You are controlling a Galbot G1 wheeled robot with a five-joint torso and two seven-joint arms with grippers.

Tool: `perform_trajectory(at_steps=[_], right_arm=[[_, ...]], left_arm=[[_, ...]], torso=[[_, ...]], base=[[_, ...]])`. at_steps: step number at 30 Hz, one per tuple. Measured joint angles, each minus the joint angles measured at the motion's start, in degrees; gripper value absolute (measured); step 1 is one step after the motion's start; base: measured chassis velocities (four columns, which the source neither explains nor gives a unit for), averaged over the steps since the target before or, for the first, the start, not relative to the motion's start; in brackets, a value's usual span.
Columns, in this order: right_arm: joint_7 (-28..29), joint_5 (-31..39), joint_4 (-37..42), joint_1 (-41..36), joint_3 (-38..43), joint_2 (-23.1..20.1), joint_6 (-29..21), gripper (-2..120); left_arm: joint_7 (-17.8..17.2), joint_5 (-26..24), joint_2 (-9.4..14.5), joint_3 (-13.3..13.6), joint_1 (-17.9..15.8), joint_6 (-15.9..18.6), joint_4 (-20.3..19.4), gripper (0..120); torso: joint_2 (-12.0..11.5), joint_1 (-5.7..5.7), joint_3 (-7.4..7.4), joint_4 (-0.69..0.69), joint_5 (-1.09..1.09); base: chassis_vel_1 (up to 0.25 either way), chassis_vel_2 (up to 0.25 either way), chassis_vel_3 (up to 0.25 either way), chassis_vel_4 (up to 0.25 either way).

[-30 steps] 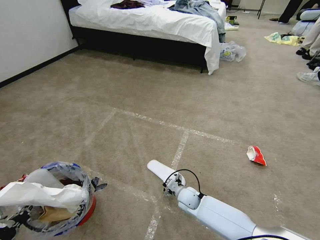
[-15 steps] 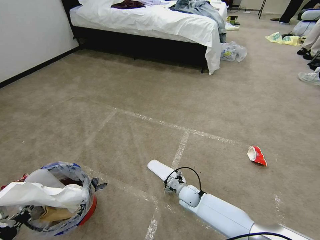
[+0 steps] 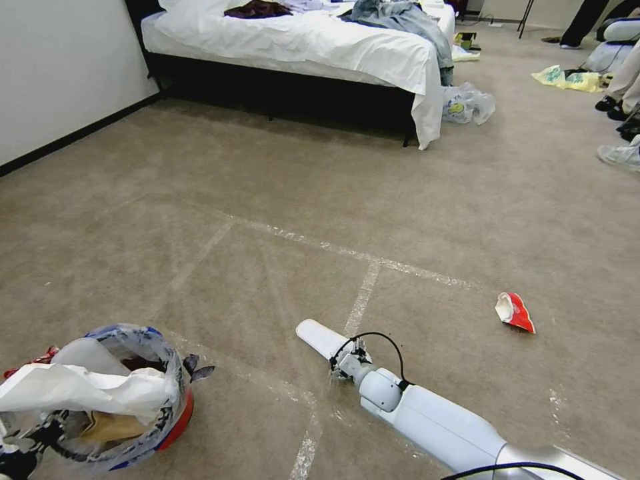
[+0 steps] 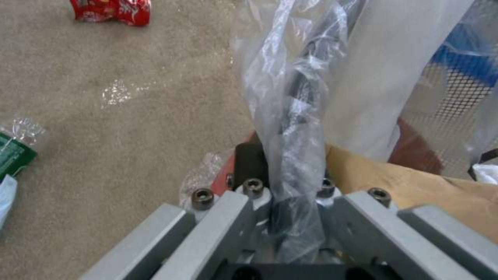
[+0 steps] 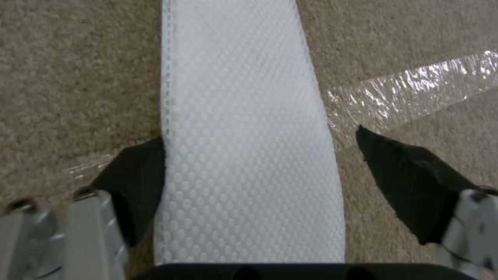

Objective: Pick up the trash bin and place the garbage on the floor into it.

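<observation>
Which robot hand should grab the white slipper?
The right gripper: its open fingers straddle the white slipper on the floor. The left gripper is busy holding the trash bin.

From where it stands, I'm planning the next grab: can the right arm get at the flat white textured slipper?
Probably yes: the right gripper sits open over the flat white textured slipper, one finger on each side, carpet bare around.

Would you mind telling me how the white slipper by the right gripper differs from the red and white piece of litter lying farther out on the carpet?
The white slipper is long, flat and all white; the red litter is short, crumpled, red and white. The open right gripper straddles the slipper, while the red litter lies alone. Both rest on the floor.
</observation>
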Motion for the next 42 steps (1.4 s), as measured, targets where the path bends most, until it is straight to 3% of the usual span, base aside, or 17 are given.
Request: perform_trajectory(at_steps=[23,35,42], right_arm=[[1.77,1.19,2.88,0.27,0.64,-2.11,0.0,1],[2.2,1.67,4.79,0.12,1.76,-3.39,0.7,0],[2.62,5.65,13.6,-0.24,7.92,-5.97,3.69,0]], left_arm=[[-0.19,0.28,0.09,0.71,-0.43,0.16,-0.4,1],[-0.35,0.14,0.45,0.75,-0.51,0.4,-0.89,1],[-0.71,-1.11,0.62,1.19,-0.59,0.78,-1.57,1]], torso=[[-0.01,0.0,0.0,-0.01,0.0],[0.0,0.0,0.0,0.0,0.0],[-0.01,0.0,0.0,0.0,0.0]], base=[[0.0,0.0,0.0,0.0],[0.0,0.0,0.0,0.0],[0.0,0.0,0.0,0.0]])
